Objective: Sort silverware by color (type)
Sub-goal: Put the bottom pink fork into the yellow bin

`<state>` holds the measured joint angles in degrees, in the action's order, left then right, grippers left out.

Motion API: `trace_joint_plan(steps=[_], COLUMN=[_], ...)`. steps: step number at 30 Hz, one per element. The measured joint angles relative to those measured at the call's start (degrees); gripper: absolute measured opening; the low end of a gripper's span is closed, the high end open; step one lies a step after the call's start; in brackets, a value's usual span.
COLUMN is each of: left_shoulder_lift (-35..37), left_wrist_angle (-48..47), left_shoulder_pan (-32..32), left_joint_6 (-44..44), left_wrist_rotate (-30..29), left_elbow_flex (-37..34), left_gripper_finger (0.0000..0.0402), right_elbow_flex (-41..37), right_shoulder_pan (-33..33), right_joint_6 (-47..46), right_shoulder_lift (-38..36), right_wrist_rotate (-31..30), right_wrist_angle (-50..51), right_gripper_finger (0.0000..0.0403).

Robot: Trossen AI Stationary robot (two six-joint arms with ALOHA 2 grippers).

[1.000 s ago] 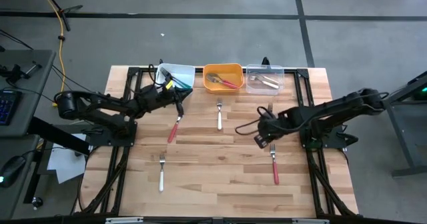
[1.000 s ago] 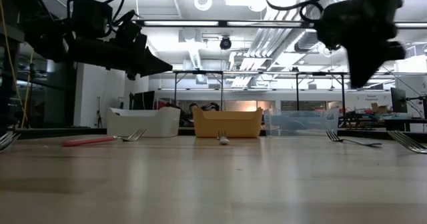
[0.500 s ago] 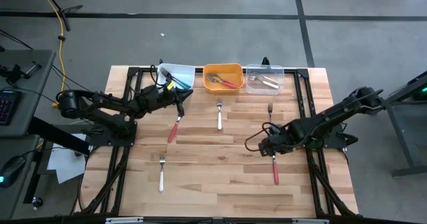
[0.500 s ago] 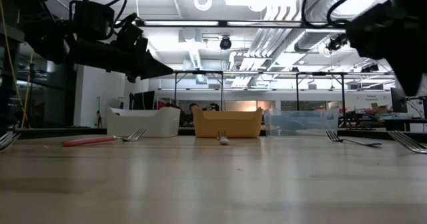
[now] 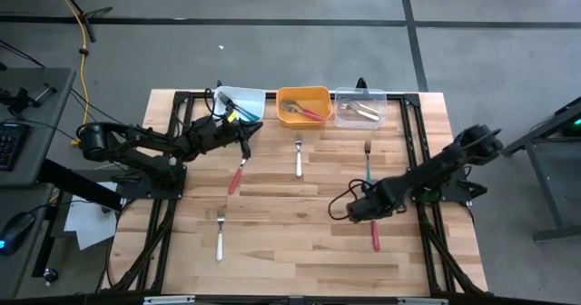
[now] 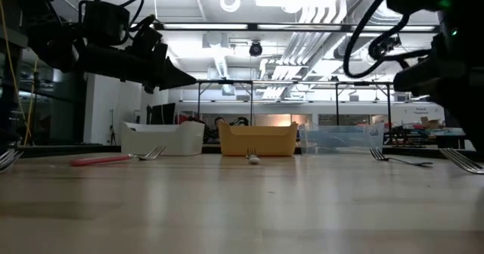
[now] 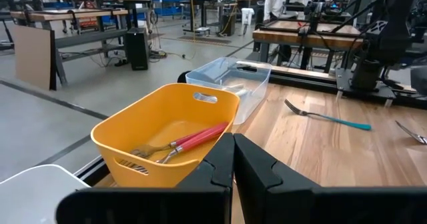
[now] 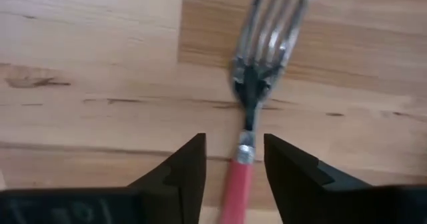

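My right gripper point(image 8: 233, 165) points down, open, over a red-handled fork point(image 5: 374, 236) at the table's right. Its fingers stand on either side of the fork's neck point(image 8: 245, 149), apart from it. My left gripper point(image 5: 243, 142) hangs shut and level near the white bin point(image 5: 241, 101), holding nothing. Other silverware lies flat on the table: a blue-handled fork point(image 5: 368, 161), a white fork point(image 5: 298, 156), a red fork point(image 5: 236, 174) and another white fork point(image 5: 219, 236). Two red forks point(image 7: 190, 140) lie in the orange bin point(image 5: 303, 105).
The clear bin point(image 5: 360, 108) at the back holds silver forks. The three bins stand in a row along the far edge. Black frame rails run along the table's left and right sides. Bare wood lies in the table's middle and near part.
My right gripper has gone toward the table's near edge and down, rolling its wrist, and now hangs low over the red fork's tine end. The blue fork behind it, partly covered before, shows whole. No fork has moved.
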<state>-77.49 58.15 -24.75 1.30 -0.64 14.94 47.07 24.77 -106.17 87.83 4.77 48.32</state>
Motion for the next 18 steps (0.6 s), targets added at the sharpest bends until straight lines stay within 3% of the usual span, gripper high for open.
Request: trace_joint_plan(steps=[7,18], left_shoulder_lift=[0.0,0.0], left_wrist_angle=[0.0,0.0], left_shoulder_pan=[0.0,0.1], left_joint_6=[0.1,0.1], left_wrist_rotate=[0.0,0.0], left_elbow_flex=[0.0,0.0], left_gripper_finger=[0.0,0.0], right_elbow_flex=[0.0,0.2], right_shoulder_pan=[0.0,-0.5], right_joint_6=[1.2,2.1], right_shoulder_lift=[4.8,5.8], right_wrist_rotate=[2.3,2.6], right_wrist_angle=[-1.6,-1.9], right_gripper_finger=[0.0113,0.0098])
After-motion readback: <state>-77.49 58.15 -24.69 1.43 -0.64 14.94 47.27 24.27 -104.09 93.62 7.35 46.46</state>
